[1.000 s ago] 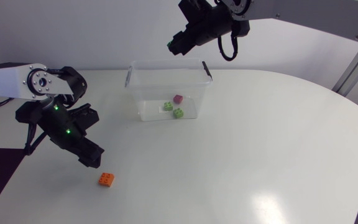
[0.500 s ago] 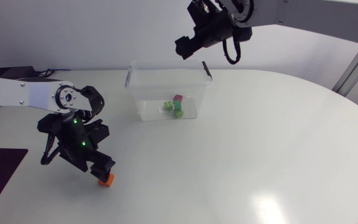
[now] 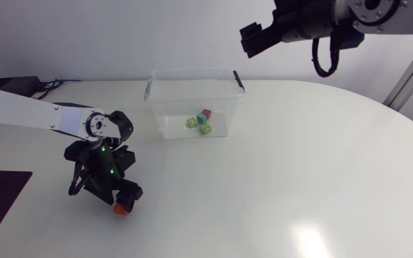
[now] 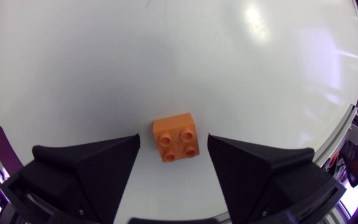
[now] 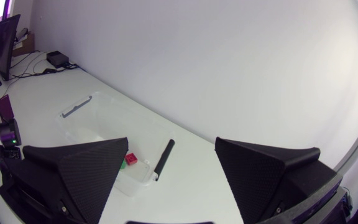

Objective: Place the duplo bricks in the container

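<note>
The orange brick point(image 3: 121, 209) point(image 4: 176, 137) lies on the table point(image 3: 300, 179), well apart from the container point(image 3: 162, 107) and on its near side, towards my left. It sits studs up, flat on its base. It is a square four-stud piece, so it has no long axis to speak of; its sides are turned a little askew to the line between the fingers. The left gripper point(image 3: 125, 201) point(image 4: 173, 144) is down over it, released, one finger on each side with a gap to the brick on both. A small cluster of green and red bricks point(image 3: 201, 122) already lies in the container, so as far as I can judge only this orange one is left to grasp, carry and drop in. The right gripper point(image 3: 254, 39) point(image 5: 171, 157) hangs high beyond the container, spread wide and empty
</note>
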`<action>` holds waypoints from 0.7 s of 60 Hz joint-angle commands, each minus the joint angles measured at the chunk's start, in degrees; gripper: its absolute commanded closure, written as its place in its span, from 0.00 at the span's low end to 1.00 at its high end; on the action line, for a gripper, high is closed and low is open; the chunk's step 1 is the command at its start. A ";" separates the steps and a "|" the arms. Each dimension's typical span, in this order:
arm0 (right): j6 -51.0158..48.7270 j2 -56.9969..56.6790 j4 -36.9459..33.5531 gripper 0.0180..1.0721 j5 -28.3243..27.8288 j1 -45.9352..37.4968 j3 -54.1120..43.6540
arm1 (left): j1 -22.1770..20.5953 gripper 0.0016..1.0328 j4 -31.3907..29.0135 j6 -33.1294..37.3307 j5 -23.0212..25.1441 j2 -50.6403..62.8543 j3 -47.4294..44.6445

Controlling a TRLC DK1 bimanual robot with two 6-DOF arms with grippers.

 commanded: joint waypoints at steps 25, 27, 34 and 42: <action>-0.05 -22.54 4.08 0.04 8.48 -6.92 -22.00 | -2.34 0.75 2.01 -2.95 0.60 -3.80 -2.04; -0.14 -23.41 4.17 0.04 8.48 -7.53 -23.06 | -3.13 0.75 2.36 -3.12 0.60 -5.82 -1.86; -0.14 -26.84 4.61 0.04 7.43 -10.26 -28.51 | -4.01 0.75 3.76 -3.30 -0.10 -10.92 -0.46; 1.53 -31.41 4.08 0.04 5.41 -11.22 -35.10 | -4.45 0.75 6.14 -2.77 -0.10 -16.72 2.53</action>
